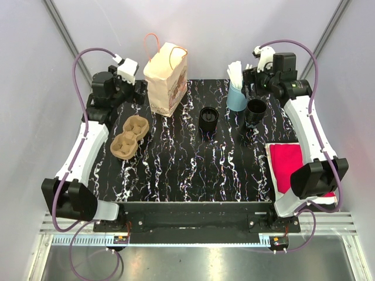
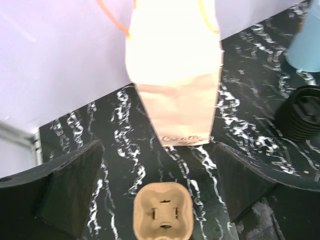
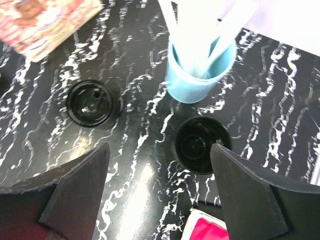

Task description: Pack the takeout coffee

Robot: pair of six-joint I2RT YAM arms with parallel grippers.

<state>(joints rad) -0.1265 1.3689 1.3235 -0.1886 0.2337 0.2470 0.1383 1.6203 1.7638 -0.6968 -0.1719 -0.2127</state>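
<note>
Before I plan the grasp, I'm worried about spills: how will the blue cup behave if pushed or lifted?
The blue cup looks small and light, so a push would probably slide it on the glossy table. Its tall white sticks rise well above the rim, likely making it top-heavy and apt to tip.

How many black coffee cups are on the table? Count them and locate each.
1. A stack of black cup lids stands mid-table, right of the paper bag; the one black coffee cup stands just right of the blue cup. More could be hidden inside the bag.
</note>
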